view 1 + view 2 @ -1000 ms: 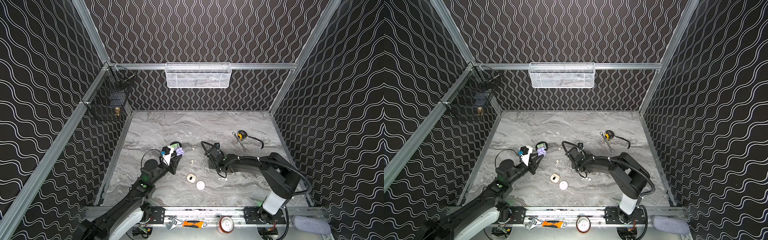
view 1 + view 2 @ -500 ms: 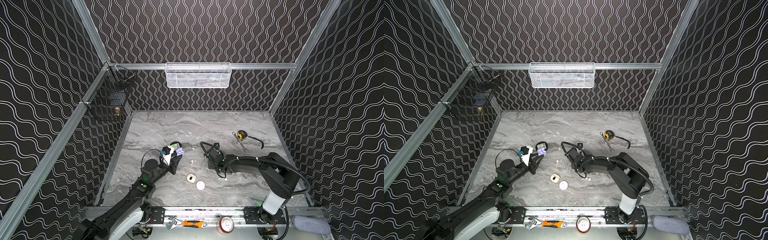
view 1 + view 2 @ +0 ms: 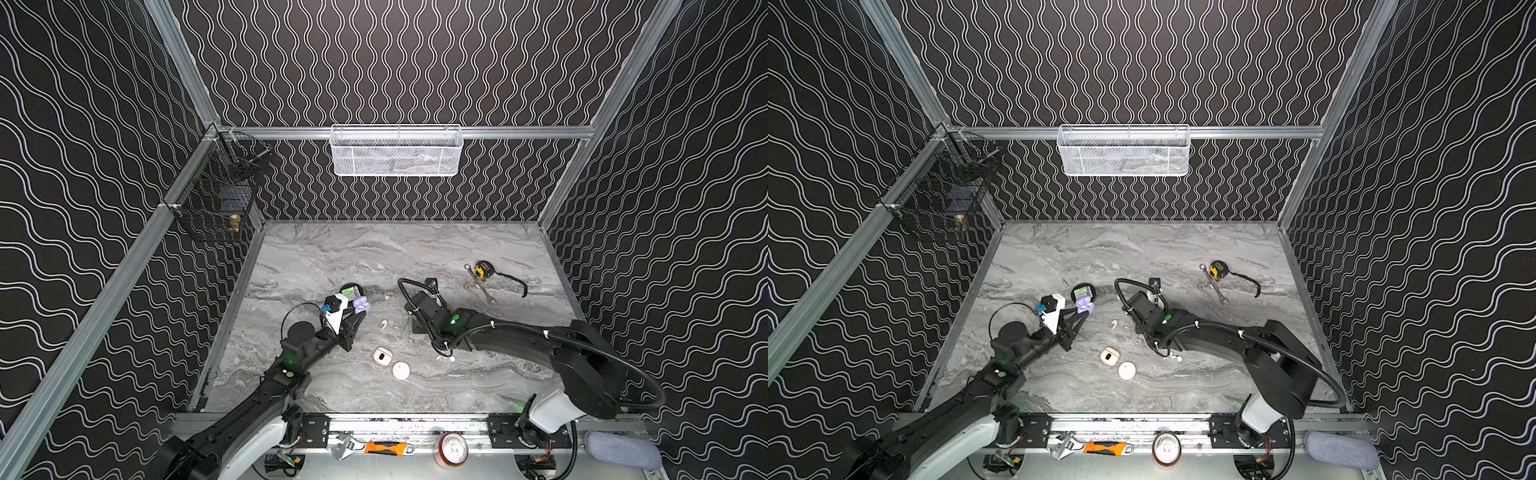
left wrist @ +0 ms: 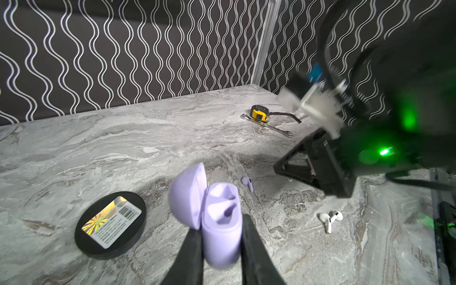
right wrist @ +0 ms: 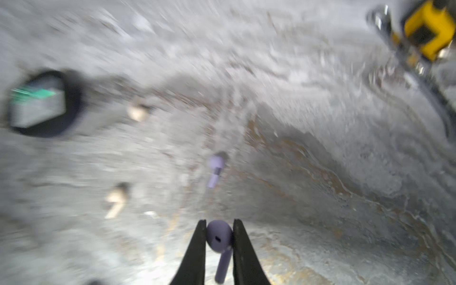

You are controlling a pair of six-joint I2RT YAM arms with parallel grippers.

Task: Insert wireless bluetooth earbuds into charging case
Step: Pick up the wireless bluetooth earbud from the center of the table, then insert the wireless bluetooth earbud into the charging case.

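Grey marbled bench [image 3: 374, 257], walled by black wavy-patterned panels. Two black robot arms reaching in from the near edge: left arm [image 3: 291, 365], right arm [image 3: 519, 336]. White mesh basket [image 3: 395, 151] hung on the back rail, black wire basket [image 3: 216, 195] on a side rail. Flat black round disc with a holographic label [image 4: 111, 224] lying on the bench just beside the left fingers [image 4: 192, 259]. Yellow tape measure [image 3: 482, 270] and steel wrench [image 3: 484, 291] together toward the far corner, well apart from the rest. Left fingers closed on the body of a lilac plastic charging case [image 4: 222, 234], lid swung open, sockets showing. Cream open case [image 3: 381, 356] and white round case [image 3: 401, 370] just beside each other, between the arms. Right fingers [image 5: 195, 254] clamped on the head of one lilac stemmed earbud [image 5: 219, 237], stem pointing back toward the wrist; whether clear of the bench, cannot tell. Second lilac earbud [image 5: 216, 170] loose on the bench, between the two sets of fingers. Cream earbud [image 3: 382, 323] near the cream open case; second cream earbud [image 3: 387, 296] farther back, between lilac case and right arm. White pair of earbuds [image 4: 329, 218] touching each other, just beside the right arm.
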